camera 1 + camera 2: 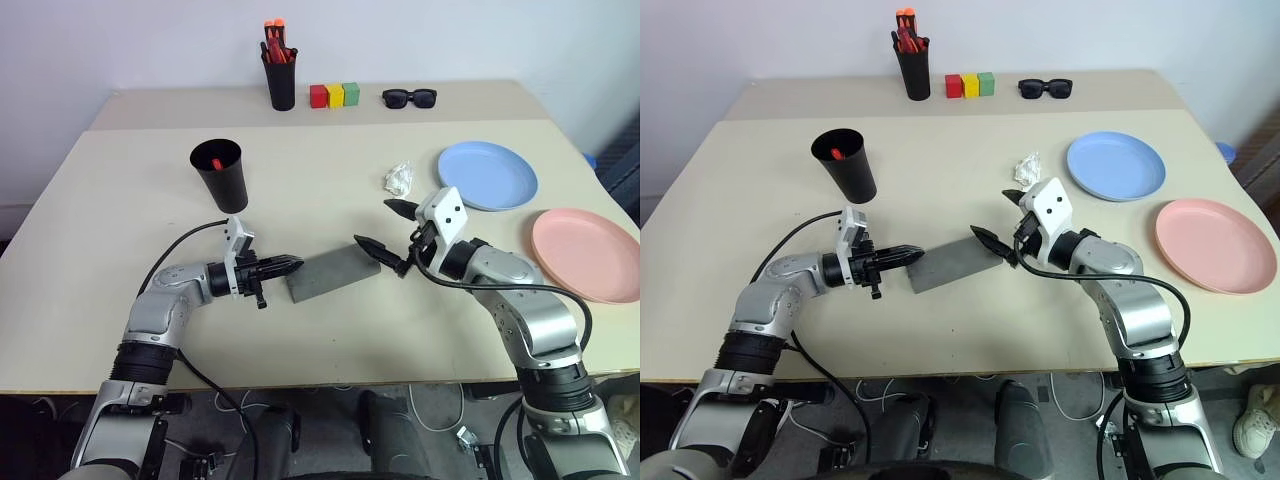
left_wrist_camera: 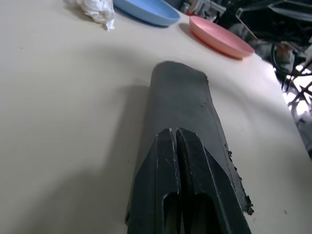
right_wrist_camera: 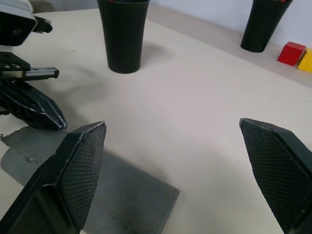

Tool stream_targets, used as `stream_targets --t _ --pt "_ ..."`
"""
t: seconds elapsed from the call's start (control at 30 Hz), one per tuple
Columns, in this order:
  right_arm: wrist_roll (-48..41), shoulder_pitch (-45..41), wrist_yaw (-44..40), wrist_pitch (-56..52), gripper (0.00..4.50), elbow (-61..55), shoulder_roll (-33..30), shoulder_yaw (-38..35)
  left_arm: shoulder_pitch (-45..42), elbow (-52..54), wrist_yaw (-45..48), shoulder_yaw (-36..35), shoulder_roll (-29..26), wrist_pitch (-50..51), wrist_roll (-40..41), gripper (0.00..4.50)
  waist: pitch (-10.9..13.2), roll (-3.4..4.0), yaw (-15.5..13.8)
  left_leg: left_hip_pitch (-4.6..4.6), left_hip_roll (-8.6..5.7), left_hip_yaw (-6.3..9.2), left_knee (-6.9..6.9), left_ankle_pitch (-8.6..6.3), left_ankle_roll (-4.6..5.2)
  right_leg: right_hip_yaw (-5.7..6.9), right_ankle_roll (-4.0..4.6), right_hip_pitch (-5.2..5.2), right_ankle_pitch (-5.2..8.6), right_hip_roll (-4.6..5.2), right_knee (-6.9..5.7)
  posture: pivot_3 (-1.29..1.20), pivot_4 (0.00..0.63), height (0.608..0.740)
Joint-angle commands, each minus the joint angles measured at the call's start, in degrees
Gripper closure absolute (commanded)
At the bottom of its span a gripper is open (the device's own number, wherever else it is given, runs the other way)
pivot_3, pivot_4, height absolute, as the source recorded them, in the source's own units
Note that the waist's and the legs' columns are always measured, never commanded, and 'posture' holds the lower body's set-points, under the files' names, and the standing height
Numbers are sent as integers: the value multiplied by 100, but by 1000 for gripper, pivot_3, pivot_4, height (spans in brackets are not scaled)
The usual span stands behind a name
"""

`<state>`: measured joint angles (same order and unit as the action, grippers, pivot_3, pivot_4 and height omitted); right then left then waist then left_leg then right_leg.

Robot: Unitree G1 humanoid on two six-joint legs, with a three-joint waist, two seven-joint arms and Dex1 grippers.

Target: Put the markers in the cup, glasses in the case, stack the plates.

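Note:
The grey case [image 1: 330, 273] lies closed on the table between my two grippers. My left gripper [image 1: 290, 266] is shut, its tips resting at the case's left end; the left wrist view shows its fingers [image 2: 165, 161] pressed together over the case [image 2: 180, 97]. My right gripper [image 1: 385, 228] stands open just above the case's right end, with nothing between its fingers [image 3: 78, 175]. The black cup [image 1: 220, 170] stands upright behind the left gripper with a red marker [image 1: 216, 162] inside. The blue plate [image 1: 487, 176] and pink plate [image 1: 586, 254] lie side by side at the right. The glasses are visible.
A crumpled white scrap [image 1: 399, 178] lies between the case and the blue plate. At the back stand a black pen holder [image 1: 281, 75] with orange-capped pens, three coloured blocks [image 1: 334, 95] and black sunglasses [image 1: 410, 97].

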<state>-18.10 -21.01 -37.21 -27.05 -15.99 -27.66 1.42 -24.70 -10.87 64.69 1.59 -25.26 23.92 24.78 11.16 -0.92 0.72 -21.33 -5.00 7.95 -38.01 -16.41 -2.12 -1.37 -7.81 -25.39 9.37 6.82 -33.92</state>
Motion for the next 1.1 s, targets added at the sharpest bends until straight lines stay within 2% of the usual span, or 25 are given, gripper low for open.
stream_targets --t 0.03,0.33,0.43,0.67,0.77,0.9,1.1 --pt "38 -135 55 172 0 -57 -20 -118 46 221 218 189 -126 -467 -207 4435 0 1 -1 0 0 0 0 0 0 0 0 0 0 0 0 0 150 740" --pt "89 -149 101 248 0 1 -2 -106 -354 133 256 -57 -278 -505 -25 4435 0 1 -3 -1 0 0 0 0 0 0 0 0 0 0 0 0 150 740" --pt "172 -239 273 334 0 183 -22 -286 -494 214 286 -236 -358 -243 244 3664 0 1 2 -1 0 0 0 0 0 0 0 0 0 0 1 0 150 740" --pt "514 -436 1014 524 0 772 -288 -1068 -747 419 454 -518 -634 251 696 86 1 2 -8 -2 0 0 1 0 0 0 0 0 0 0 1 0 150 740" --pt "824 -432 1386 342 0 1041 -554 -1289 -882 408 563 -496 -727 217 734 29 1 2 -8 -2 -1 0 1 0 1 0 0 0 0 0 2 0 150 740" --pt "1148 -280 1771 -435 0 1274 -974 -1502 -1017 379 780 -399 -756 108 705 29 1 3 2 -2 -1 -2 2 0 1 0 0 -1 0 0 2 0 150 740" --pt "1233 64 1922 -1339 0 1346 -1378 -1809 -1069 311 884 -395 -734 -32 649 29 1 3 5 -3 0 -3 3 0 2 0 1 0 0 0 4 0 150 740"
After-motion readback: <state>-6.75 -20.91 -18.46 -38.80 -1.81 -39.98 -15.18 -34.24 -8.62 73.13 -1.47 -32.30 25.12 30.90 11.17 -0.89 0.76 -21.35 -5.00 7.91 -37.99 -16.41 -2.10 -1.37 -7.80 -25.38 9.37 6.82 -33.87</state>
